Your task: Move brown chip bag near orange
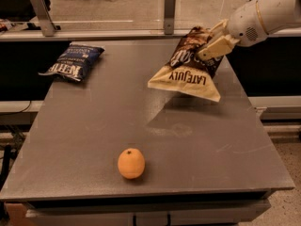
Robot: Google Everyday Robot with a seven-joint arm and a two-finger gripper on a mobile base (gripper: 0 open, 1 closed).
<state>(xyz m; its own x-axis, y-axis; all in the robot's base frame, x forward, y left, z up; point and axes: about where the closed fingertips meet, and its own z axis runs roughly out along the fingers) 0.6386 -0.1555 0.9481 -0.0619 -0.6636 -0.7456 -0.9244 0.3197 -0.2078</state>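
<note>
Brown chip bag (pixel 188 72) over table (pixel 188 145): the broad grey table fills the view, and the bag is up in the air above its far right part, clear of the surface!

Arm (pixel 268 13): white and bulky, it reaches in from the top right corner, angled down and to the left towards the bag.

Brown chip bag, closer look: dark brown and crinkly, it hangs tilted with its cream end lowest and nearest the camera, so "LATE JULY" reads upside down. Its upper right part sits right in the grip, and the rest dangles below and to the left of the wrist.

Shadow (pixel 174 119): a dark patch on the tabletop directly under the bag, with a gap between them.

Blue Kettle bag (pixel 73 62): lying flat at the far left of the table, well apart from the action.

Gripper (pixel 204 54): at the far right, above the table, clamped tight on the brown chip bag; one cream finger lies across the bag's front face.

Orange (pixel 131 163): sitting alone near the front edge, left of centre, well apart from the bag.
</note>
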